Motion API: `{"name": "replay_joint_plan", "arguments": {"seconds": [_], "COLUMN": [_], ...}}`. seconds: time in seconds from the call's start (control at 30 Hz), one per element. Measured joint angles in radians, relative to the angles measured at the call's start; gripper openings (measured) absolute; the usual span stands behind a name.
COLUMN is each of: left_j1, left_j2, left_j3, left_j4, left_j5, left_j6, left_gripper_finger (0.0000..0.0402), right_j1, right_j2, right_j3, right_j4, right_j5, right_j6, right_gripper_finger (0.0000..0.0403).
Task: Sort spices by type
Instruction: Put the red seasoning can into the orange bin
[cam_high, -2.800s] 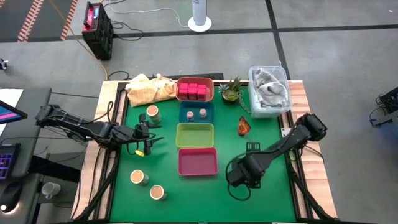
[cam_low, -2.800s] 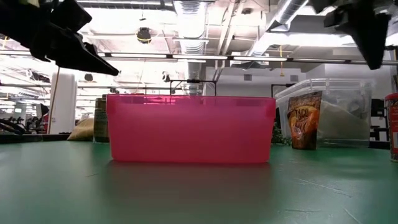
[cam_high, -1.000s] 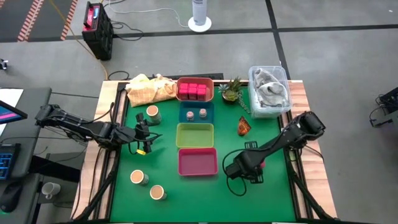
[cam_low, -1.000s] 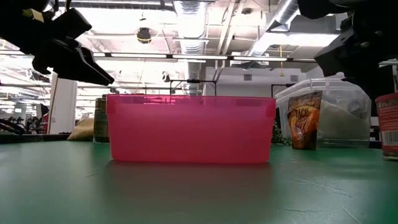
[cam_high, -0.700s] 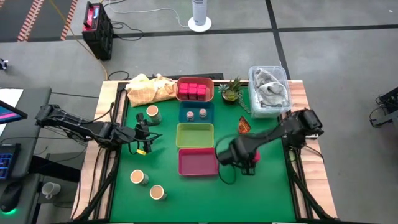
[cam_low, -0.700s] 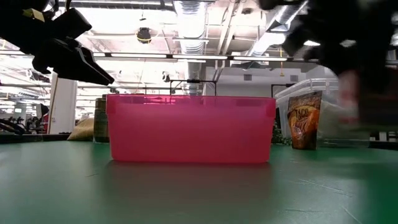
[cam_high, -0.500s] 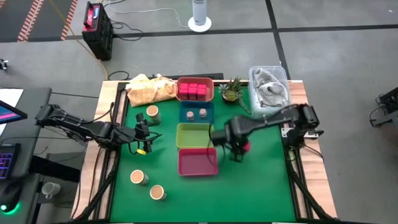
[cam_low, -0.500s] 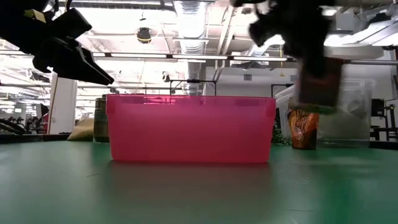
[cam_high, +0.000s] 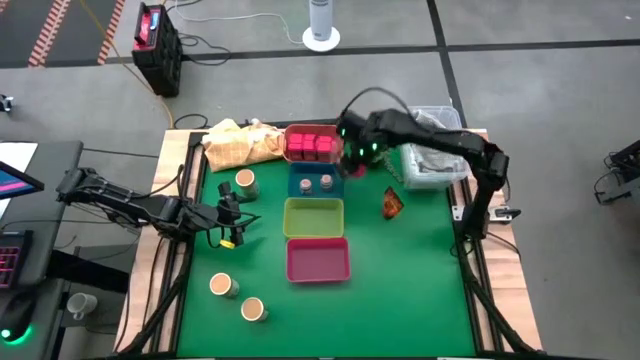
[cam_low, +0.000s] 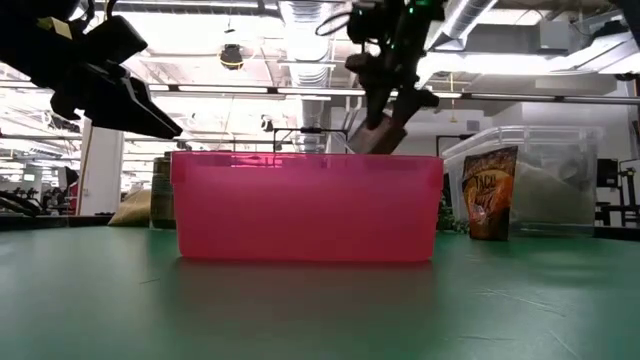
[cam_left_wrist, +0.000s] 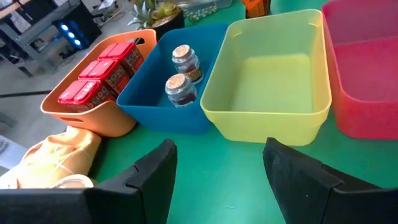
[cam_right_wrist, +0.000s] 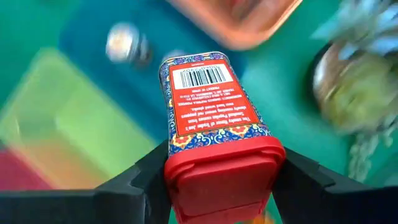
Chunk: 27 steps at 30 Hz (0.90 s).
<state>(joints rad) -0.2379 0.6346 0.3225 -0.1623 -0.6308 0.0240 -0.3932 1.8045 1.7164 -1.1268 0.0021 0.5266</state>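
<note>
Presently, a square red-lidded spice tin with a printed label is held clenched in the right gripper, at upper centre of the high view beside the orange tray of pink-red tins. Two small cork-topped jars stand in the smooth blue tray. Three round tan-topped jars and one crinkly packet are counted on the green mat. The left gripper hangs released at centre left.

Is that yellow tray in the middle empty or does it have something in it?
Empty: the yellow tray shows only its bare floor, with nothing inside.
</note>
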Motion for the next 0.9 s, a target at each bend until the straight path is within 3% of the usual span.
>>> {"name": "replay_joint_plan", "arguments": {"seconds": [0.17, 0.37, 0.6, 0.9], "left_j1": [0.000, 0.000, 0.000, 0.000], "left_j2": [0.000, 0.000, 0.000, -0.001], "left_j3": [0.000, 0.000, 0.000, 0.000], "left_j4": [0.004, 0.063, 0.133, 0.117], "left_j5": [-0.010, -0.071, -0.072, -0.069], "left_j6": [0.018, -0.025, 0.015, 0.008], "left_gripper_finger": [0.0226, 0.0226, 0.0226, 0.0226], "right_j1": [-0.131, -0.186, -0.198, -0.202], "right_j2": [0.000, 0.000, 0.047, 0.178], "right_j3": [0.000, 0.000, 0.008, 0.127], "right_j4": [0.121, 0.254, 0.277, 0.199], "right_j5": [-0.008, -0.027, -0.029, -0.006], "right_j6": [0.049, 0.069, 0.076, 0.052], "right_gripper_finger": [0.0239, 0.0239, 0.0239, 0.0239]}}
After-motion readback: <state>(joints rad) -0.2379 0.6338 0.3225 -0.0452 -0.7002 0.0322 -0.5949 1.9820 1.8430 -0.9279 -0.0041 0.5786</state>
